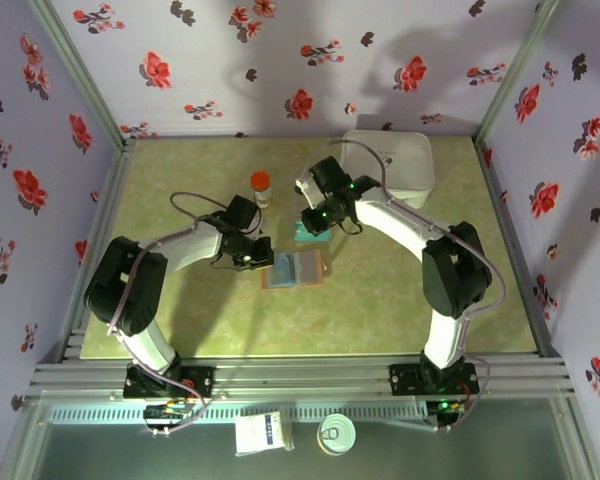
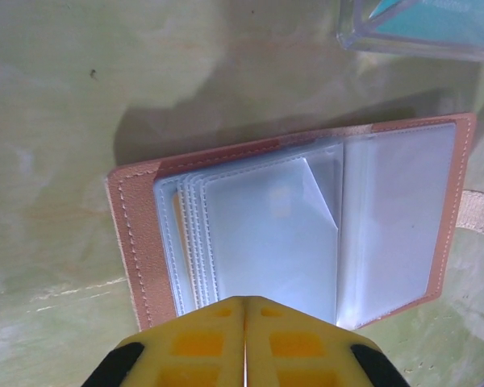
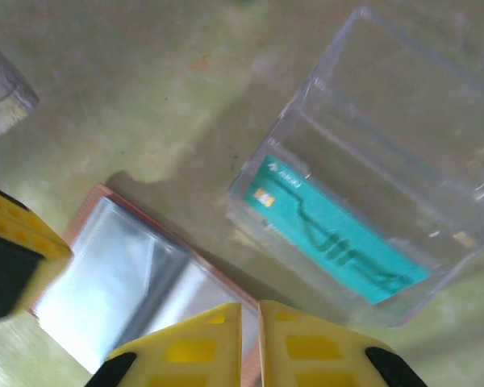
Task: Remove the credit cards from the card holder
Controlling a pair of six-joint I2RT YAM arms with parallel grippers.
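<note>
Step in hand: I judge this to be mid-extraction, between one card and the next. One teal card (image 3: 331, 238) lies in the clear box (image 3: 436, 105), and neither tool is carrying anything.

Card holder: it lies open and flat on the green table (image 2: 56, 121), its clear sleeves fanned face up. On the left wrist view the holder (image 2: 266, 234) has the corner of one sleeve folded over.

Remaining cards: the sleeves look pale and glossy, and I cannot tell whether any cards are left inside.

Left gripper (image 2: 244, 322): the fingers are pressed together with nothing between them. The tips sit at the near edge of the sleeves. I cannot tell whether they touch.

Right gripper (image 3: 250, 330): the fingers are drawn almost together and pinch nothing. It is moving, raised well over the table, above the clear box.

Box position: just beside the holder's far edge, with the two apart.

Next move calls for: spread one tool and work a fingertip into a sleeve mouth to catch a card edge. The other tool should press the holder down so it does not slide.

Risk noted: the sleeves are thin and slippery, so a pinch may take plastic rather than card.
</note>
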